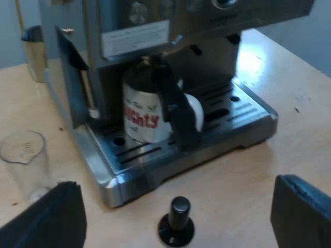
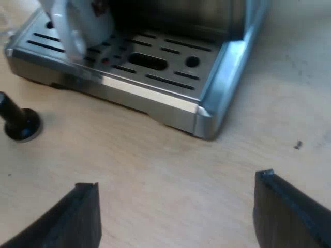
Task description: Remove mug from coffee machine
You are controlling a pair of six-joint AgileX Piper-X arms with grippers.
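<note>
A pale wooden table carries a brushed-steel espresso machine, its labelled front panel and dials facing the left wrist camera. At the machine's base, the slotted steel drip tray juts forward over the table; the right wrist view looks along the tray's front wall to one of its corners. The left hand hovers above the table in front of the tray, its two black fingers spread wide and empty. The right hand hangs over bare table near the tray's corner, fingers likewise wide apart and holding nothing. The white ceramic mug with red lettering stands upright on the drip tray, under the machine's front, its rounded white handle turned outward. From the right wrist, the mug sits on the slotted grate toward the tray's far end, well apart from that hand. A dark handle slopes down from the machine's front and crosses the mug's side; whether it touches the mug cannot be told. A clear measuring glass stands on the table beside the tray. A small tamper with a black knob stands upright on the table just in front of the tray, between the left hand's fingers, and the right wrist view shows it near the tray's front wall.
</note>
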